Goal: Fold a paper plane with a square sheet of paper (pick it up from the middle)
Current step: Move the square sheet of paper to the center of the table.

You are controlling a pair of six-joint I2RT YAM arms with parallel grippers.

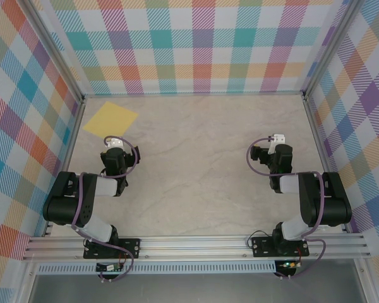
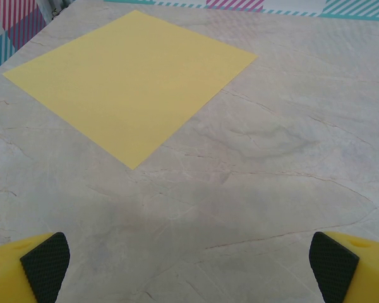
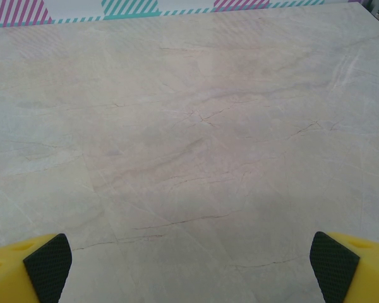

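Square sheet of paper (image 1: 110, 119) flat on the counter (image 1: 202, 158), upper left of the overhead frame, just beyond my nearer left gripper (image 1: 115, 142); it and my right gripper (image 1: 278, 138) stand wide open, empty.

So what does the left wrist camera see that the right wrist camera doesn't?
Left wrist camera's own: the square sheet of paper, yellow, flat and unfolded on the table, ahead of the open left pincer. Right wrist camera's own: the open right pincer over plain marbled surface. Shared: the marbled table, a strip of striped wall at the top, and yellow fingers with black pads at the bottom corners, holding nothing.
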